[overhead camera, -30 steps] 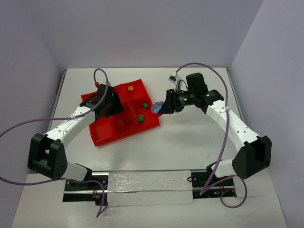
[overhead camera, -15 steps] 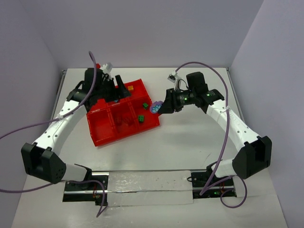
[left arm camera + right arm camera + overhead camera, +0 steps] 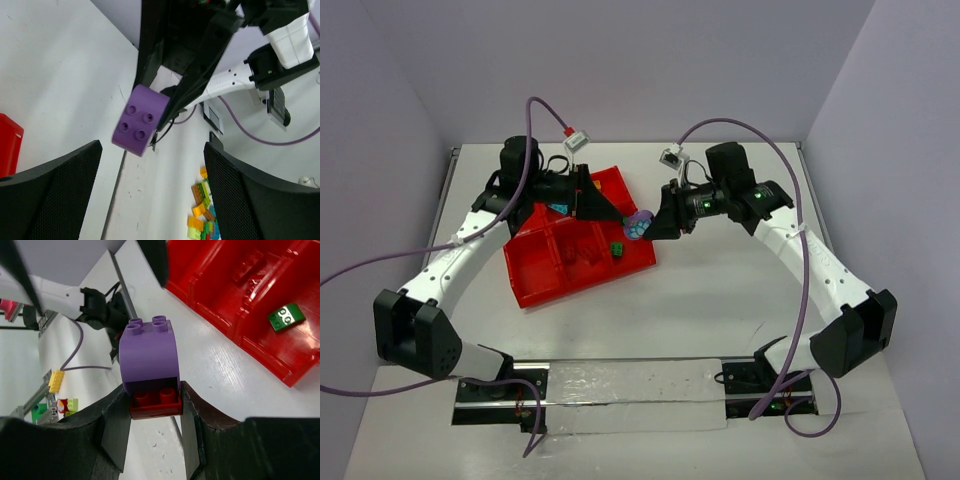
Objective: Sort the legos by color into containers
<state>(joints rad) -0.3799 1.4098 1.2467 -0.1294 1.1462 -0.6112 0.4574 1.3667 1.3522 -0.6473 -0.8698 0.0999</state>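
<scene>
My right gripper [image 3: 154, 405] is shut on a small stack of legos, a purple brick [image 3: 149, 352] stuck on a red brick [image 3: 155, 402], held in the air just right of the red tray [image 3: 545, 280]. In the top view the stack [image 3: 638, 226] hangs between the two grippers. My left gripper [image 3: 613, 212] hovers over the tray's right side, open and empty, facing the purple brick [image 3: 140, 119]. A green brick [image 3: 286, 316] lies in a near right container; the top view shows it too, as the green brick [image 3: 617, 249]. A red brick [image 3: 247, 267] lies in another container.
The tray sits tilted on the white table, left of centre. Purple cables arc over both arms. In the left wrist view a pile of loose bricks [image 3: 202, 222] lies far beyond the fingers, and a tray corner [image 3: 7, 145] shows at the left edge.
My left gripper has lifted out of the tray's left side, swung right toward the held stack and opened. The right gripper has shifted slightly left, still holding the stack.
</scene>
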